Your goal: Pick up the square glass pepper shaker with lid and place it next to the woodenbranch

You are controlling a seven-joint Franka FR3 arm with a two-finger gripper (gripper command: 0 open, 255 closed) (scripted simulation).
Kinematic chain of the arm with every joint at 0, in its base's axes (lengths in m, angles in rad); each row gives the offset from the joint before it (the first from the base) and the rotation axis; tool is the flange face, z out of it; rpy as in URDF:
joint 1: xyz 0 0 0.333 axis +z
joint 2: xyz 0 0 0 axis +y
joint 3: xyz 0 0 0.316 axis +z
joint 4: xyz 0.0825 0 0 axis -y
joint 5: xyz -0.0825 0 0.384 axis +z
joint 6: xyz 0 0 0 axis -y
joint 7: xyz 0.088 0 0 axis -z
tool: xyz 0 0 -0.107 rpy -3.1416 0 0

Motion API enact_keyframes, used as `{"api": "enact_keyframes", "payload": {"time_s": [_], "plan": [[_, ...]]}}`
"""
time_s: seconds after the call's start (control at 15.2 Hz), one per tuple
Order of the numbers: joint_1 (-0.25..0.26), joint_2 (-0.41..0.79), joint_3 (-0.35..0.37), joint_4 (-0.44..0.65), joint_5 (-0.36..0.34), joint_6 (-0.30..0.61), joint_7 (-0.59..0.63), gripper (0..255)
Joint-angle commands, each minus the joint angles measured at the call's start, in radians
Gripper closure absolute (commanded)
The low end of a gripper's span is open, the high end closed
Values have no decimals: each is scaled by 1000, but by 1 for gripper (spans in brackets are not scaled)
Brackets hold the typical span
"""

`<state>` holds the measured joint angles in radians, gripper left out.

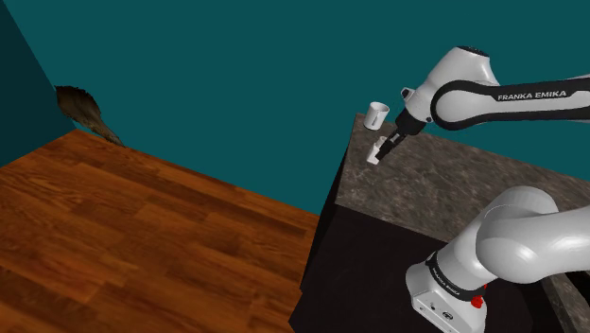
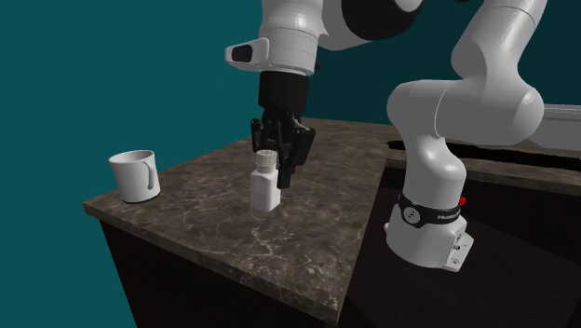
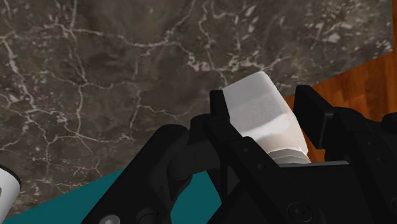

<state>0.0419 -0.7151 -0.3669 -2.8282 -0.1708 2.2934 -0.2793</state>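
End effector (image 2: 276,166) straddles white shaker (image 2: 264,194) on counter (image 2: 317,224); grip cannot tell. Shoulder view: branch (image 1: 85,106) far off.

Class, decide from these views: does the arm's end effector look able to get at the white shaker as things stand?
Probably yes: the end effector sits around the top of the shaker, which stands upright on the counter, the mug well apart.

Brightness: we find the views dim, teal wall (image 1: 236,85) evenly flat.
Shadows: we see the counter's front (image 2: 214,280) almost black.
Highlights: we note soft sheen on the white arm (image 2: 466,102) and wood floor (image 1: 142,227).
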Motion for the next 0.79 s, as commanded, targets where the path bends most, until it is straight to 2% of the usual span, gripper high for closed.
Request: {"api": "enact_keyframes", "payload": {"time_s": [0.0, 0.73], "plan": [[-1, -15, 5, 20, 3, -35, 1, 255], [5, -74, 41, 135, 24, -209, 13, 255]]}}
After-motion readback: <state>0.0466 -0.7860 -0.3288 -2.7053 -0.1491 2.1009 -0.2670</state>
